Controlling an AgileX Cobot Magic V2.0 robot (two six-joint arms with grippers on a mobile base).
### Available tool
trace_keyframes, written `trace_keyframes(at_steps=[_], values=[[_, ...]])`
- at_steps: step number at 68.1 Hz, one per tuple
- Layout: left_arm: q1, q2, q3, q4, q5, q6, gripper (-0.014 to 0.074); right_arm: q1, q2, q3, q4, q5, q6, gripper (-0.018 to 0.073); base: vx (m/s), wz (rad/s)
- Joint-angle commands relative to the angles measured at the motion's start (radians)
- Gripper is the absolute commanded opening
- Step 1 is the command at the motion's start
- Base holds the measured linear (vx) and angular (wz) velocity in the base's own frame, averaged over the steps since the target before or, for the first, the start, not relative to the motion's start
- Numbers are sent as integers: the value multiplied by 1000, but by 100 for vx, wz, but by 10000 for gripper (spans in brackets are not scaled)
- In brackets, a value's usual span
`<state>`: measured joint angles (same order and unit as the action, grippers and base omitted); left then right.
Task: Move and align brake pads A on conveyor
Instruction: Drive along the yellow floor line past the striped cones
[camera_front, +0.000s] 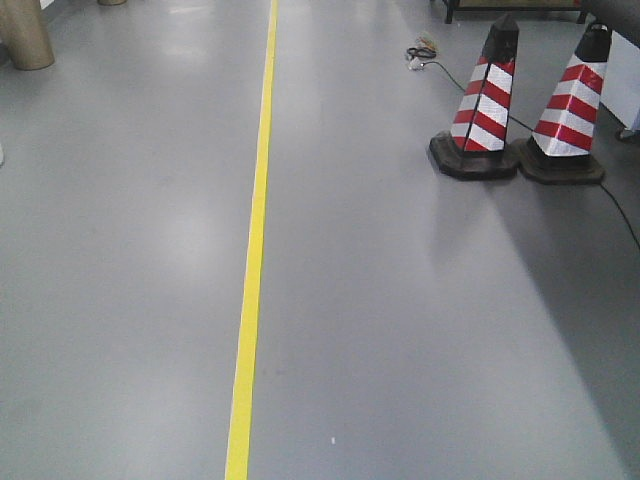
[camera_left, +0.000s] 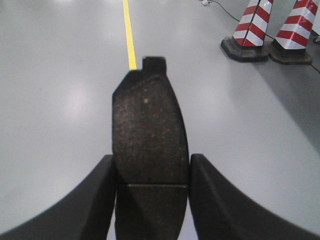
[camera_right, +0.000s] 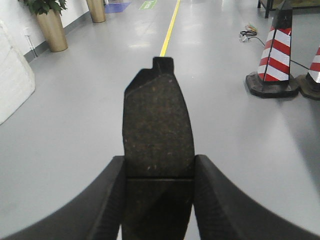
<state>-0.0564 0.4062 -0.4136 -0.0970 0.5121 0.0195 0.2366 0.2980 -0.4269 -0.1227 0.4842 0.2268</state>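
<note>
Each gripper holds one brake pad out over the grey floor. In the left wrist view my left gripper (camera_left: 152, 172) is shut on a dark, speckled brake pad (camera_left: 149, 125), which sticks forward with its notched tab at the far end and a thin groove across it by the fingers. In the right wrist view my right gripper (camera_right: 159, 172) is shut on a second brake pad (camera_right: 157, 120) held the same way. The conveyor is out of view. Neither gripper shows in the front view.
A yellow line (camera_front: 254, 250) runs along the glossy grey floor (camera_front: 120, 300). Two red-and-white striped cones (camera_front: 487, 105) (camera_front: 572, 110) stand at the right with a cable beside them. Tan planters (camera_right: 50, 27) line the left wall.
</note>
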Motion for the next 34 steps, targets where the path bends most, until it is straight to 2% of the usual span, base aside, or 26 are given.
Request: trace_keyframes(at_steps=[1,34], values=[[-3,5,-28,-10,-96,-11,-6,-4,5,-32,-11,-98,-9,-7,70,-2],[-3,5,-28,-10,-97,-11,-6,-4,5,-32,-11,-98,-9,-7,70,-5]])
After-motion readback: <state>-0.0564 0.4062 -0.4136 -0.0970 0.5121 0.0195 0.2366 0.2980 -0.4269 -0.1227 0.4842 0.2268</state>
